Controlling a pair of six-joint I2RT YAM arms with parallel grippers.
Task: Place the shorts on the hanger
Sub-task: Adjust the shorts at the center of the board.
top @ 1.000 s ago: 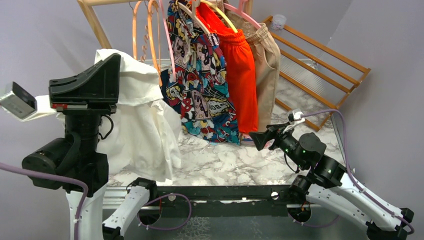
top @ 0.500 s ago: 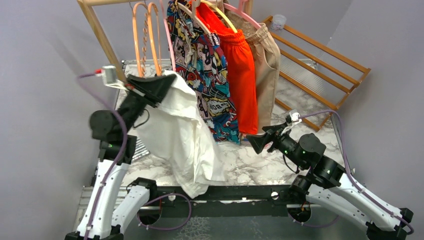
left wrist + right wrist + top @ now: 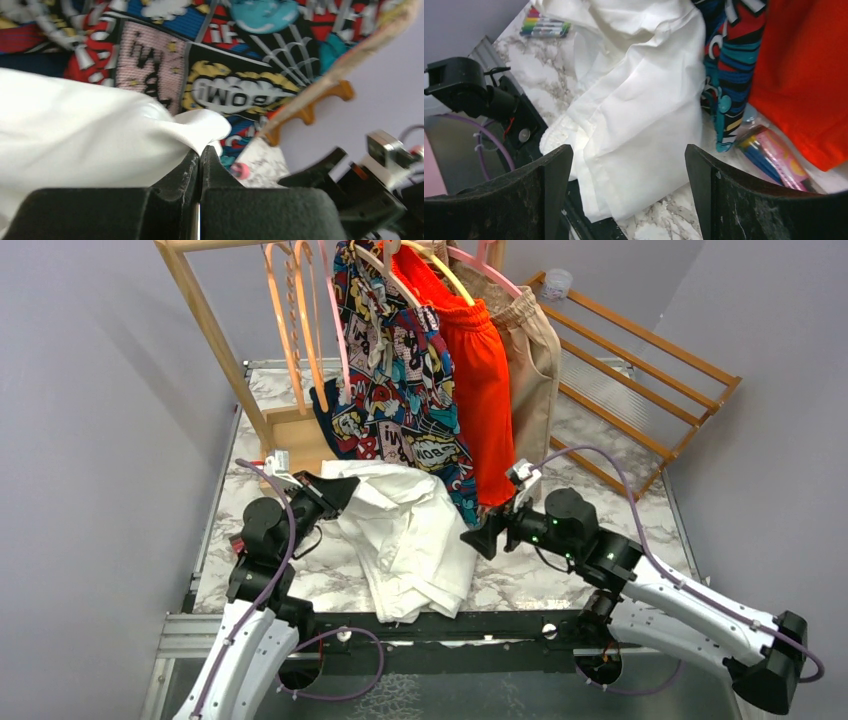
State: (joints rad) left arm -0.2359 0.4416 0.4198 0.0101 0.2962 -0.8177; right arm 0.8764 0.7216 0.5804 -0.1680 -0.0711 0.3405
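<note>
Marble tabletop [image 3: 335, 580] below a wooden rack [image 3: 205, 310]. The shorts [image 3: 415, 535] lie crumpled at the near edge, their far-left fold pinched in the clenched left gripper [image 3: 345, 490]. The right gripper [image 3: 478, 540], jaws spread and empty, hovers just beside their right side. The hanger [image 3: 338, 335] hangs on the rack.

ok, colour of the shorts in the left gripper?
Plain white shorts; right wrist view shows them best.

Comic-print shorts [image 3: 400, 410], solid orange-red shorts [image 3: 480, 390] and beige shorts [image 3: 535, 360] hung from a wooden rack [image 3: 215, 325] above a marble-patterned tabletop [image 3: 320, 580].
</note>
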